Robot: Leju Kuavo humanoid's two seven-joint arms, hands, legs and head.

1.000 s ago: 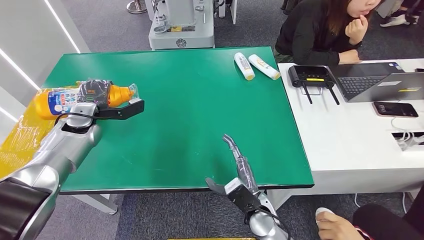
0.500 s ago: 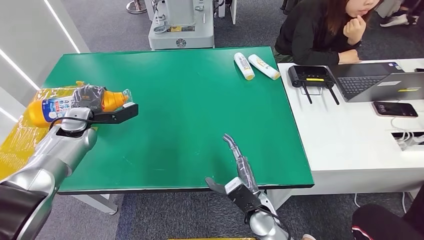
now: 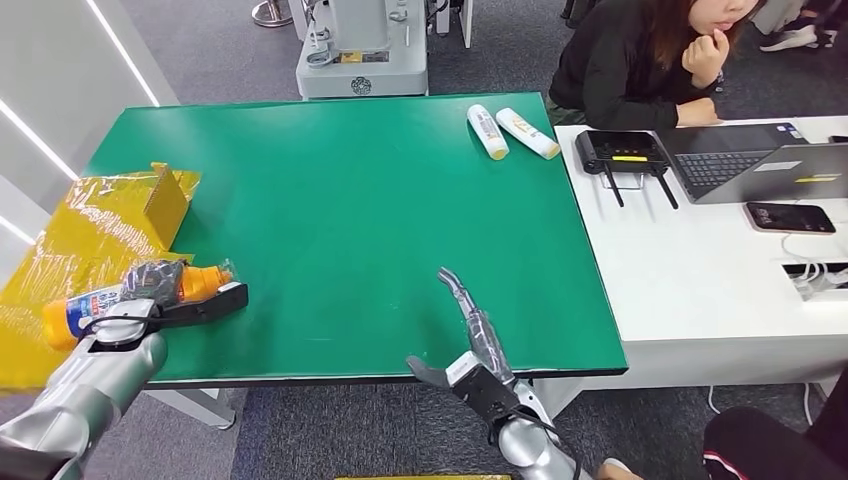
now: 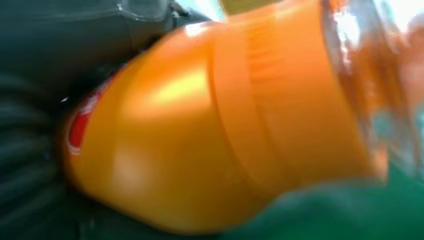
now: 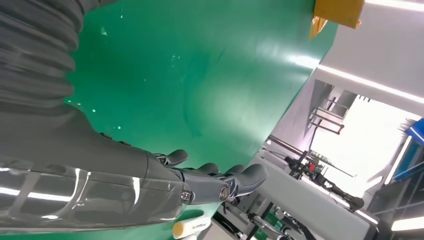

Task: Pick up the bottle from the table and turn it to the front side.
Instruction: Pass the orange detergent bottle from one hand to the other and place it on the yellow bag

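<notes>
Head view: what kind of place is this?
Likely an office-style robot lab: green table as test bench, white desk with laptop and router, machine base on grey carpet behind.

A green table [image 3: 380,190] stands on a grey carpet floor [image 3: 220,50]. A white desk [image 3: 700,270] touches its right side and carries a laptop [image 3: 740,165], a phone [image 3: 790,218] and a black router [image 3: 622,152]. A person [image 3: 640,60] sits behind this desk. On the left is a white wall [image 3: 50,70] with light strips.
</notes>
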